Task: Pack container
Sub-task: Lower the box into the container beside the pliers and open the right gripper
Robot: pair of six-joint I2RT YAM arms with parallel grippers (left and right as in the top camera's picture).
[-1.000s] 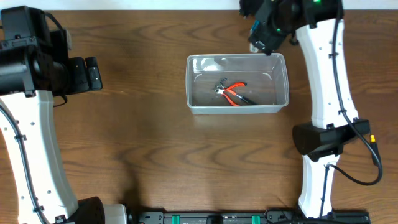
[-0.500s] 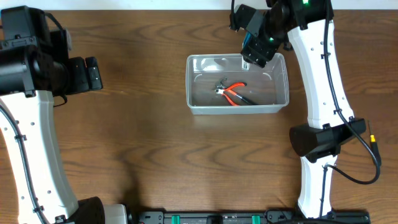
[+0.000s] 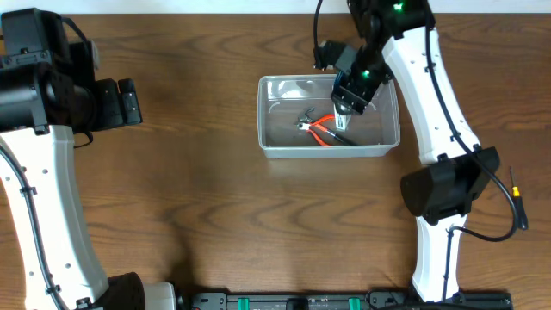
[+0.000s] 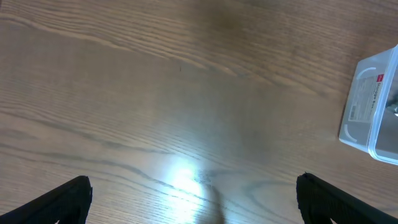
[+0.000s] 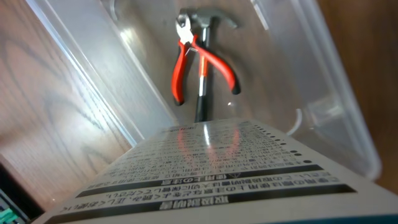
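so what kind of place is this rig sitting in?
Probably a robot-lab bench for manipulation recording: two arms at a wood-grain table, a clear container holding red pliers and a hammer, right gripper holding a printed box over it. Nothing beyond the table shows.

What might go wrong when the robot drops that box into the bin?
The box in the right claw hangs right above the red pliers and the hammer, so it might land on them and sit crooked. It also looks close to the clear container's back rim, so a corner might catch there.
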